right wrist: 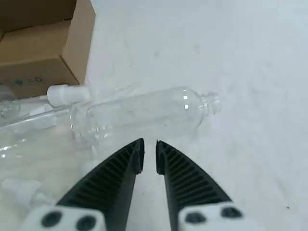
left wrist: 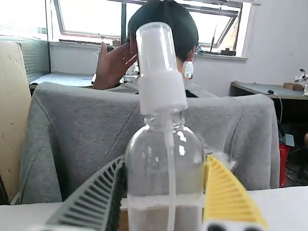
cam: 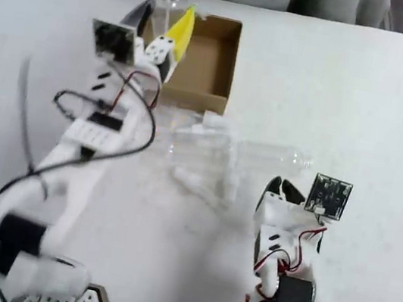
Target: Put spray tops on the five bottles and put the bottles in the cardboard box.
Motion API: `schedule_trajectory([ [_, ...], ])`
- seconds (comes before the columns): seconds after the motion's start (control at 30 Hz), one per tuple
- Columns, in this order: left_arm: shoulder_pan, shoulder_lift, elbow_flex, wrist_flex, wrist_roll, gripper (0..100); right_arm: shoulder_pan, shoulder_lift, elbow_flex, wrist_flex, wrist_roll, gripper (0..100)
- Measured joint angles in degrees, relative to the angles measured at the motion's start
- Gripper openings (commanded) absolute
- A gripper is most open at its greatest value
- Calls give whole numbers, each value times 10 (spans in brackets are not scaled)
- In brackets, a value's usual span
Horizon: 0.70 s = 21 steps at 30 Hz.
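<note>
The spray-topped bottle (left wrist: 163, 192) stands upright in your left claw (cam: 163, 18), pinched at its shoulders between the grey finger (left wrist: 96, 202) and the yellow finger (left wrist: 228, 192). Its white spray top (left wrist: 159, 72) is seated on the neck and the dip tube runs down inside. From above, this bottle is at about 11 o'clock of the cardboard box (cam: 214, 69), at its far left corner; you cannot tell whether its base is inside the box or over the rim. At roughly 5 o'clock of the box, a capless clear bottle (right wrist: 144, 113) lies on its side on the white table (cam: 377, 110), open neck pointing away from the box. A loose spray top (right wrist: 65, 92) lies just beside its base, and another (right wrist: 19, 185) lies nearby. Your right claw (right wrist: 149, 142) sits just short of that lying bottle at its 6 o'clock, black fingers narrowed to a slim gap and holding nothing.
</note>
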State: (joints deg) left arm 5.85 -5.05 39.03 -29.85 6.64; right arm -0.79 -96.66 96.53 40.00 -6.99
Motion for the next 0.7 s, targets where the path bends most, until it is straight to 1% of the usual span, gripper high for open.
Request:
schedule_trajectory([
  [0.13, -13, 150, -102, -24, 0, 57, -2, 0, 0, 2, 0, 21],
  [0.37, -44, 383, -314, -25, 0, 56, -2, 0, 1, 2, 0, 21],
  [0.6, -53, 563, -516, -27, 0, 55, -2, 0, 1, 2, 0, 21],
  [0.7, -59, 623, -591, -27, 0, 17, -2, 0, 1, 2, 0, 21],
])
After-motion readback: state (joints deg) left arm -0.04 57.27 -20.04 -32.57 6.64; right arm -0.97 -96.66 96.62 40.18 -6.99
